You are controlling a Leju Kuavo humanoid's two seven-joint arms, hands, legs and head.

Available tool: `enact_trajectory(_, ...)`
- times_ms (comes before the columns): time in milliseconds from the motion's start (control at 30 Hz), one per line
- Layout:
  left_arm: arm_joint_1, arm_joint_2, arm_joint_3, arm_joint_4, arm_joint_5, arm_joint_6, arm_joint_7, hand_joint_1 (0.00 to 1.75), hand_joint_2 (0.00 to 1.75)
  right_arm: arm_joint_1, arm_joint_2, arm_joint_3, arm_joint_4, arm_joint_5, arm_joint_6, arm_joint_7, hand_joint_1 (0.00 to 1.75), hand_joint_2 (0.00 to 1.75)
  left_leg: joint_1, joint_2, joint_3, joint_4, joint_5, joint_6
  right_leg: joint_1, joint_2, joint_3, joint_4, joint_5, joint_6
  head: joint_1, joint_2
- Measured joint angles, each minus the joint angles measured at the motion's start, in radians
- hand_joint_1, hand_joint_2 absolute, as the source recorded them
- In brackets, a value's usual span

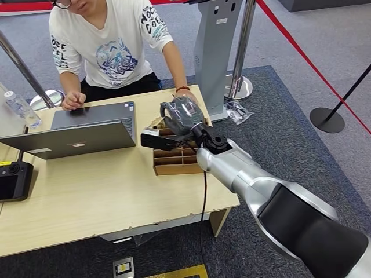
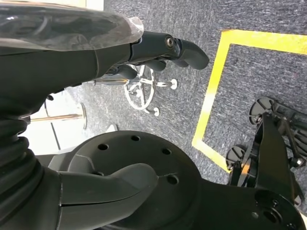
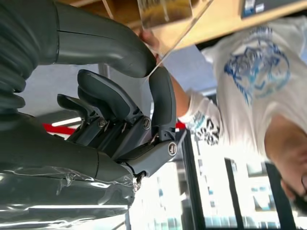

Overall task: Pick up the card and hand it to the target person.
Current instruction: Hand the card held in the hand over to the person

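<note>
My right hand, wrapped in clear plastic, hovers over the far end of a cardboard divider box on the wooden table. In the right wrist view, the thumb and a finger of that hand pinch the corner of a clear card. The person in a white printed T-shirt sits behind the table, one hand resting just beyond my right hand. My left hand hangs beside my body over the carpet, fingers stretched out and holding nothing.
An open grey laptop stands on the table's left half under the person's other hand. A black controller and a water bottle lie at the far left. A grey kiosk, metal posts and a red rope stand to the right.
</note>
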State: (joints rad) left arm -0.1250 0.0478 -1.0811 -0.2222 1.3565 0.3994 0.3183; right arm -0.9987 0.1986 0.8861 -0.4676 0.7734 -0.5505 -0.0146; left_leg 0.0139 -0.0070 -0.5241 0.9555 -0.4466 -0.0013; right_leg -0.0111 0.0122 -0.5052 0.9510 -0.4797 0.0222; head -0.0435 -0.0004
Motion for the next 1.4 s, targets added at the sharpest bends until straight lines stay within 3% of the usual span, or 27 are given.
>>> enact_trajectory(400,0.000,0.000,0.000,0.000,0.000,-0.001,-0.005,0.00,1.75,-0.003,0.000,-0.008,-0.018,0.003,-0.102,0.001,1.75,1.75,0.000,0.000,0.000,0.000,0.000,0.000,0.000,0.000,0.000,0.000,0.000,0.000,0.000,0.000)
enact_trajectory(533,0.000,0.000,0.000,0.000,0.000,-0.001,-0.004,0.00,1.75,0.013,-0.001,-0.035,-0.044,0.076,-0.144,-0.013,1.75,1.75,0.000,0.000,0.000,0.000,0.000,0.000,0.000,0.000,0.000,0.000,0.000,0.000,0.000,0.000)
enact_trajectory(867,0.000,0.000,-0.004,0.000,0.000,-0.011,-0.004,0.00,1.75,0.097,-0.001,-0.240,-0.136,0.299,-0.150,-0.084,1.75,1.75,0.000,0.000,0.000,0.000,0.000,0.000,0.000,0.000,0.000,0.000,0.000,0.000,0.000,0.000)
enact_trajectory(1400,0.000,0.002,-0.019,0.000,0.000,-0.016,0.003,0.00,1.75,0.106,-0.001,-0.530,-0.149,0.458,-0.150,-0.059,1.75,1.75,0.000,0.000,0.000,0.000,0.000,0.000,0.000,0.000,0.000,0.000,0.000,0.000,0.000,0.000)
